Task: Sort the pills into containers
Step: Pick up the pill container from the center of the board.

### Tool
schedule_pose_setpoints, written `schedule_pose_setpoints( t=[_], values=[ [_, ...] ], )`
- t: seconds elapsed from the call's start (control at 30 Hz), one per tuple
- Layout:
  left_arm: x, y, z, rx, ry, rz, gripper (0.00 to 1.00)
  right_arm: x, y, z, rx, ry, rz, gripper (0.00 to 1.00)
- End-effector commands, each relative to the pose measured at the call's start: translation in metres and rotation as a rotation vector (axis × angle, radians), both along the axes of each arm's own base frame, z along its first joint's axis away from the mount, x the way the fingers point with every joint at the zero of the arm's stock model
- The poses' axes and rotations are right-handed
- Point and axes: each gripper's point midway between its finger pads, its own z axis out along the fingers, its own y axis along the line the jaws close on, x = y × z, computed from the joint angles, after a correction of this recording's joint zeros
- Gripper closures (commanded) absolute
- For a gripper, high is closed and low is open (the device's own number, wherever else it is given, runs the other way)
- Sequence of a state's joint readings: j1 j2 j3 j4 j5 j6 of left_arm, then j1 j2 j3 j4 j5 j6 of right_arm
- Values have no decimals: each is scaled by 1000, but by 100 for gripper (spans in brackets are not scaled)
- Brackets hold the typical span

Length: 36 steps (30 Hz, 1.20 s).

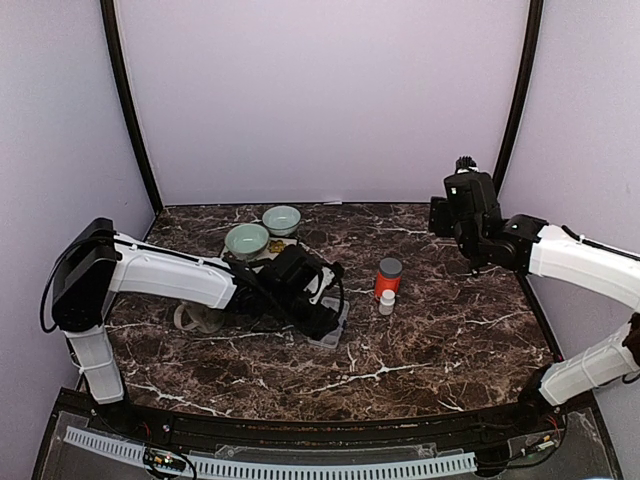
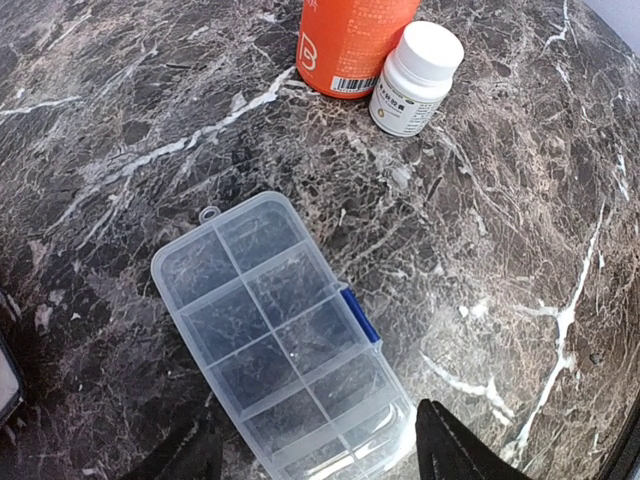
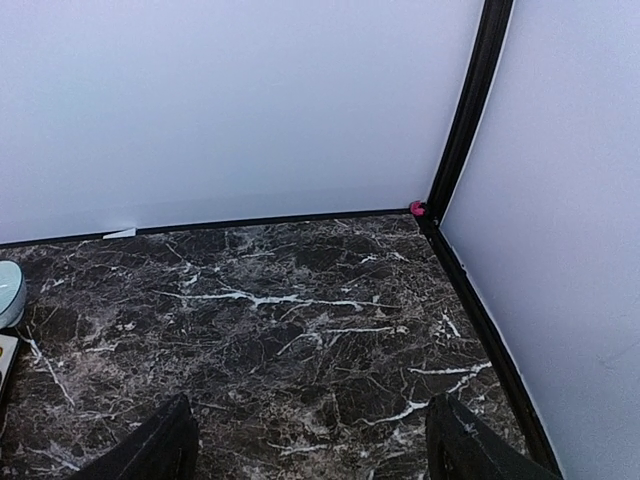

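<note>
The left gripper hangs spread wide astride the near end of the clear organiser box, gripping nothing; the box lies flat, stretching ahead. Beyond it an orange bottle stands just beside a white bottle. Bare marble table spreads to the claw's right. The right gripper, wide open and holding nothing, faces pale walls meeting at a corner ahead.
</note>
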<state>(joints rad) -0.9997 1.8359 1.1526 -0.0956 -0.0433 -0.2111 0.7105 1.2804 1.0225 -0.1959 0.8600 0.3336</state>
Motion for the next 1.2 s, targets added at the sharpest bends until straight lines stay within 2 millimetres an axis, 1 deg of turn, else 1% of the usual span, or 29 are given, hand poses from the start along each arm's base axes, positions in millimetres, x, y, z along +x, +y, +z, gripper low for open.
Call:
schedule_pose_setpoints(
  t=[0.0,0.07,0.1,0.37,0.57,0.8,1.17],
  values=[
    [-7,-8,1,9,50,-38,30,-8,-4,8,24,-13,-19,21],
    [-6,-9,-2,25,65,-33,30,-9,-5,7,26,-8,-21,21],
    [-6,-10,-2,31,67,-30,26,-9,-6,7,31,-8,-23,21],
    [-11,-10,-11,129,50,-7,25,-12,-7,7,42,-7,-24,21],
    [-17,-4,-17,183,40,32,25,-14,-8,6,51,-5,-27,21],
    [-15,6,-25,224,22,86,26,-17,-8,7,63,-2,-24,21],
    [-17,-6,-32,209,17,78,26,-19,-7,8,53,1,-24,21]
  ],
)
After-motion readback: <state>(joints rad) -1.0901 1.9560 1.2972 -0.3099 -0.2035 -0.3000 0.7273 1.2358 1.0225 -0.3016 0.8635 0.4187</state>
